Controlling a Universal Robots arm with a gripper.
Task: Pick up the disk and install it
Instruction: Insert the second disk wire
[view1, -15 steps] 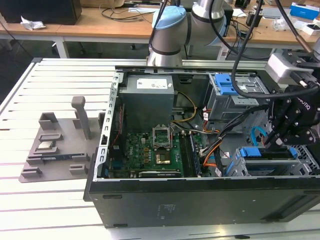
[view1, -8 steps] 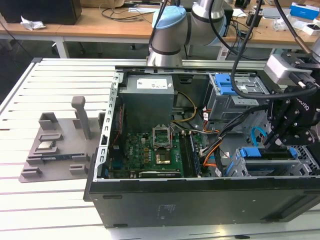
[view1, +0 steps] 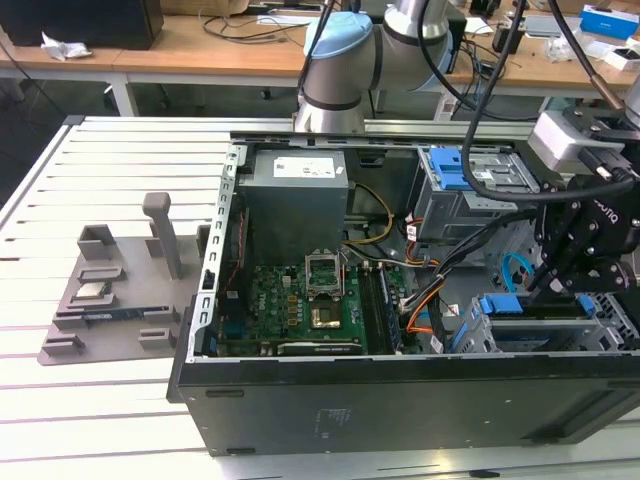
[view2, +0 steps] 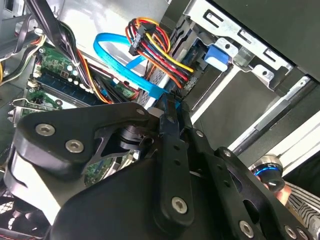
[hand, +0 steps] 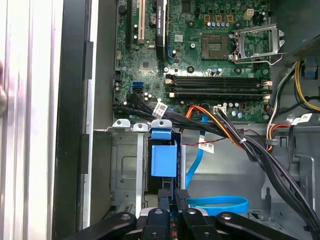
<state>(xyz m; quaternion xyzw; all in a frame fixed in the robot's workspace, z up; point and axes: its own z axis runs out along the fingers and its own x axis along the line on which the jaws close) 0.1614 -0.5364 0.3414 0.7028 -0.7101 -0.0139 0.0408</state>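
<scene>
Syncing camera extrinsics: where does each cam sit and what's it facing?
Exterior view: off the arm, above, looking down into the open black computer case; the arm and black gripper show at that view's right.
First wrist view: on the wrist, facing the green motherboard and blue plastic drive bracket.
Second wrist view: close behind the gripper linkage.
Both wrist views share the light-blue flat cable.

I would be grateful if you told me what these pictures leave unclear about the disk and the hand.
- The disk: in the first wrist view it stands edge-on in the grey drive cage, so its label and metal face are hidden.
- The hand: its fingertips meet the disk's blue bracket, but the black links hide whether they clamp it.
- Exterior view: the slot shows in front of the hand, but how deep the disk sits is unclear.
</scene>
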